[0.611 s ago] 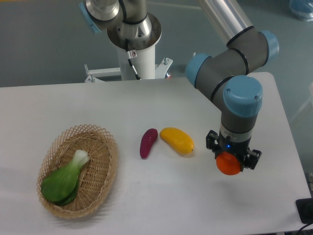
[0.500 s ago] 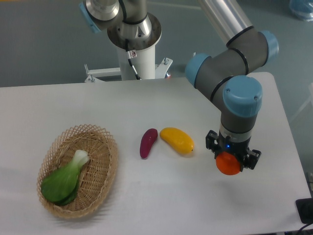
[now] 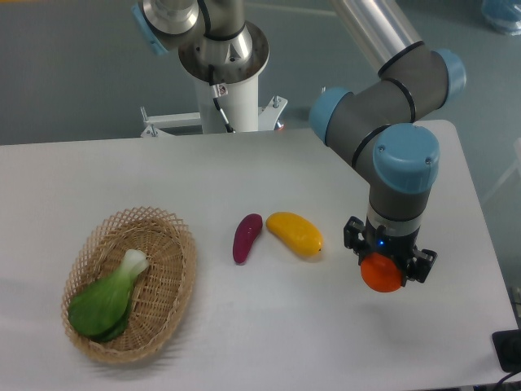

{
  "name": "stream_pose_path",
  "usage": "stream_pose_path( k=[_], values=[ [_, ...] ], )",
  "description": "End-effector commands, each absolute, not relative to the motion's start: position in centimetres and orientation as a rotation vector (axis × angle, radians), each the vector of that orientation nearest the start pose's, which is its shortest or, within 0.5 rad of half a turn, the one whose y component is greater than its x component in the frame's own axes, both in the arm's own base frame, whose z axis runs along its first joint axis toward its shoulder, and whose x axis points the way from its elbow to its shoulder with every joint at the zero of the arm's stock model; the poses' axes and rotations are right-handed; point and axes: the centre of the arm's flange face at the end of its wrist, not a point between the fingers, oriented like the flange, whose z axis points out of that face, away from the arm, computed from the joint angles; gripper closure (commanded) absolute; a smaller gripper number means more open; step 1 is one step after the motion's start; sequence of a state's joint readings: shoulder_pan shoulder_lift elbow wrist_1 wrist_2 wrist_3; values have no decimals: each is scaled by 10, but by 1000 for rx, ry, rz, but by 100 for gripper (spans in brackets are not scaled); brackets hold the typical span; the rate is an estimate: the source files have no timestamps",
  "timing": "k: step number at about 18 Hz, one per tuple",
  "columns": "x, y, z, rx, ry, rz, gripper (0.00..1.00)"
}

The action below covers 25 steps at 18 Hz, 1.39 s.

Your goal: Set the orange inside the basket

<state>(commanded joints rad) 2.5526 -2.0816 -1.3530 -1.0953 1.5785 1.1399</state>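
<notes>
Orange (image 3: 382, 274) between fingers (image 3: 353, 242) near table's (image 3: 456, 326) right edge.

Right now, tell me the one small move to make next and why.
Probably carry the orange left toward the basket. The hand appears closed on it at the table's right side, while the basket sits far left. Keeping it raised would help it pass the yellow fruit and purple vegetable between them.

Near the desk's (image 3: 244, 342) right edge, the hand (image 3: 385, 273) clamps the orange (image 3: 382, 274). A yellow fruit (image 3: 295, 233) and a purple vegetable (image 3: 247, 237) lie mid-desk, close together. Toward the left edge, the basket (image 3: 167, 309) holds a green vegetable (image 3: 106, 300).
</notes>
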Motion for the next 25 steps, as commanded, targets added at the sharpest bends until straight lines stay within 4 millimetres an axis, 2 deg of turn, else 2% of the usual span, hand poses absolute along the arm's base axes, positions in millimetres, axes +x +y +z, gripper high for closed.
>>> stream_pose_path(
  k=[10,16,18,19,25],
  values=[
    [-471,538,334,-3025,195,234,53],
    [-420,580,326,-3029,219,220,52],
    [-396,593,326,-3026,272,214,52],
    [-371,608,325,-3025,296,199,51],
    [-268,663,316,-3005,381,151,45]
  ],
)
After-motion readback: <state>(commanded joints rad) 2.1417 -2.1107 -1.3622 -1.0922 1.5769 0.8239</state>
